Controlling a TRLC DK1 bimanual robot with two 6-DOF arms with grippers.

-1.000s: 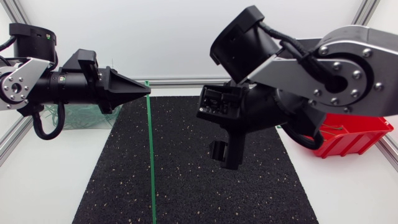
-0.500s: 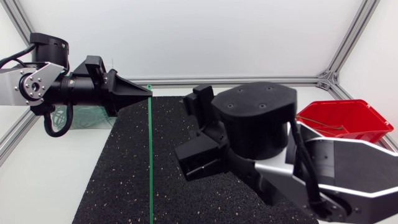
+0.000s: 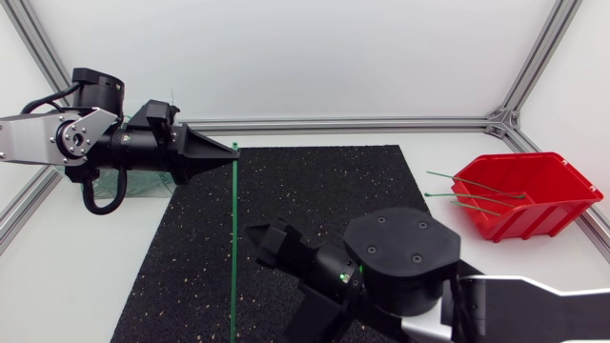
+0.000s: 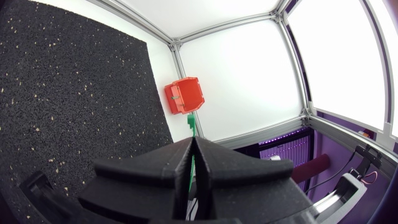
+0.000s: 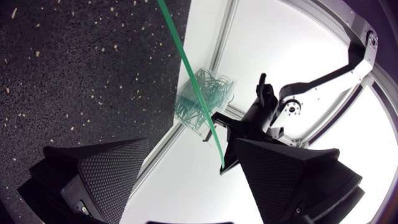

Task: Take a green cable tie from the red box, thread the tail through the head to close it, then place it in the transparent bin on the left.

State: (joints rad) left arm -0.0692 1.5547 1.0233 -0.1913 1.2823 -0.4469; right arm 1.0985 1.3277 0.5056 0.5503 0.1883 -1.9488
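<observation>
While my left gripper (image 3: 225, 153) is clamped tight on the head end of the green cable tie (image 3: 233, 248), the strip hangs straight down over the black mat (image 3: 324, 191), and its tail runs out of the head view's lower edge. My right gripper (image 3: 265, 240) sits low, just beside the strip, with its fingers spread wide and holding nothing; in its own wrist view the tie crosses ahead of the gap, and I judge it touches neither finger. The risk, as I see it, is in the catch: if I close off line, I will knock the strip aside instead of pinching it, and a long free strip will swing or twist. My left fingers may also cover the slot in the head, so the tail could have no way in. A hard bend could drag the tie out of a thin pinch. The transparent bin (image 3: 143, 183), with finished ties in it, lies behind my left arm, which stands in the way. The red box (image 3: 534, 191), holding loose ties, is well apart on the right.
</observation>
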